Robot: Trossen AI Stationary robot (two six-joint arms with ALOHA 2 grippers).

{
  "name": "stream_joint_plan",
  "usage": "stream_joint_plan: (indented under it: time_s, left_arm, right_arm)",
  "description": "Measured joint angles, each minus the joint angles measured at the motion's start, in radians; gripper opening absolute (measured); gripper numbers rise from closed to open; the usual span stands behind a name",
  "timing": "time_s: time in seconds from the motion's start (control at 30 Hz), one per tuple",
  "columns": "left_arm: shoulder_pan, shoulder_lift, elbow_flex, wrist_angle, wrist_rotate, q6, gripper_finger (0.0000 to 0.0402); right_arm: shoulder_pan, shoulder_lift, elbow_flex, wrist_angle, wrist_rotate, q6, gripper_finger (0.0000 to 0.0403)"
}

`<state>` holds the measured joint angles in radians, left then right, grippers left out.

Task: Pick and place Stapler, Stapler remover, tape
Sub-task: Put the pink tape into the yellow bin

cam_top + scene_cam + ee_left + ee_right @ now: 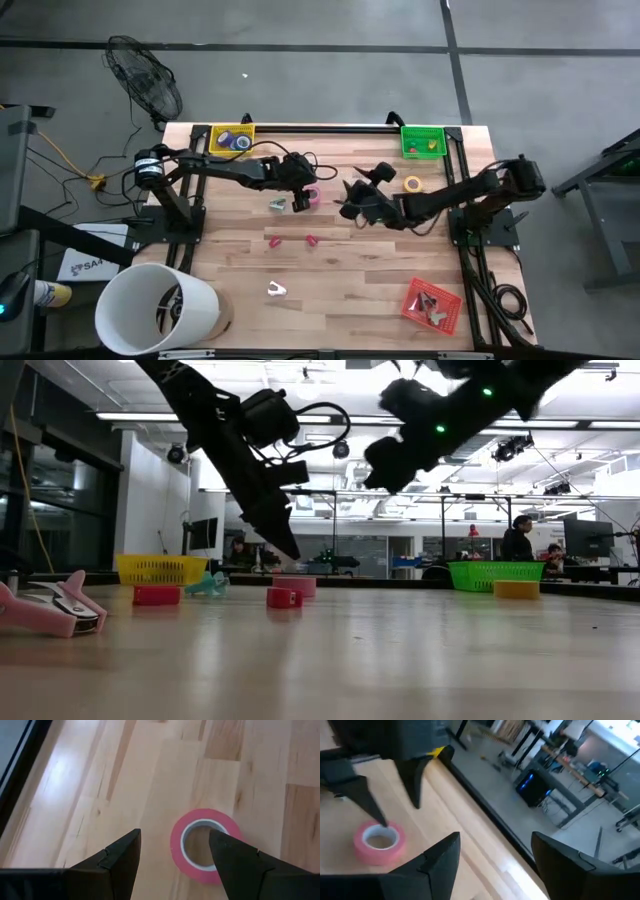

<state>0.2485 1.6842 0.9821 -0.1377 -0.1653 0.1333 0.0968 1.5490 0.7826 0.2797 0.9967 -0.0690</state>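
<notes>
A pink roll of tape (313,197) lies flat on the wooden table, near its middle. My left gripper (175,834) is open and slants down over it. One finger stands over the roll's hole and the other beyond its outer wall, on the table's far side. My right gripper (490,855) is open and hangs in the air to the right of the roll (379,841), nothing between its fingers. A pink stapler (50,610) lies near the front edge. A small teal item (277,205) lies beside the left gripper (300,195). My left gripper has one fingertip (382,822) a little above the pink tape, coming slanting down from the table's left. It does not touch the roll. The tape lies flat on the table.
A yellow basket (232,138) stands at the far left and a green basket (423,140) at the far right. Below the green one lies a yellow tape roll (412,184). Two small pink pieces (275,240) lie mid-table. At the near right is a red tray (432,303), at the near left a white tub (160,310).
</notes>
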Motion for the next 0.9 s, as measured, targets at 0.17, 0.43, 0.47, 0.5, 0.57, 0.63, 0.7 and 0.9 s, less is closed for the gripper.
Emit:
stream_joint_plan:
  time_s: [0.17,0.43,0.47,0.5,0.57,0.63,0.7,0.9]
  left_arm:
    - [0.0,0.013,-0.001,-0.001,0.026,-0.002,0.023]
    - [0.014,0.018,0.011,-0.011,0.027,-0.009,0.023]
    - [0.014,0.03,0.023,-0.017,0.028,-0.011,0.023]
    - [0.014,0.043,0.038,-0.03,0.027,-0.012,0.023]
    - [0.014,0.067,0.073,-0.086,0.016,-0.01,0.023]
    - [0.014,0.1,0.121,-0.104,0.016,-0.004,0.023]
    - [0.013,0.124,0.161,-0.159,0.011,0.008,0.023]
    - [0.014,0.157,0.235,-0.296,-0.028,0.015,0.023]
  right_arm:
    - [-0.017,-0.125,-0.2,0.347,-0.105,-0.091,0.0236]
    - [-0.052,-0.298,-0.426,0.606,-0.317,-0.087,0.0236]
    - [-0.053,-0.307,-0.439,0.617,-0.317,-0.086,0.0236]
    - [-0.054,-0.315,-0.449,0.623,-0.316,-0.086,0.0236]
    - [-0.053,-0.321,-0.456,0.625,-0.319,-0.086,0.0236]
    - [-0.053,-0.324,-0.459,0.624,-0.321,-0.087,0.0236]
    - [-0.053,-0.324,-0.459,0.623,-0.325,-0.087,0.0236]
    - [-0.053,-0.324,-0.459,0.606,-0.325,-0.088,0.0236]
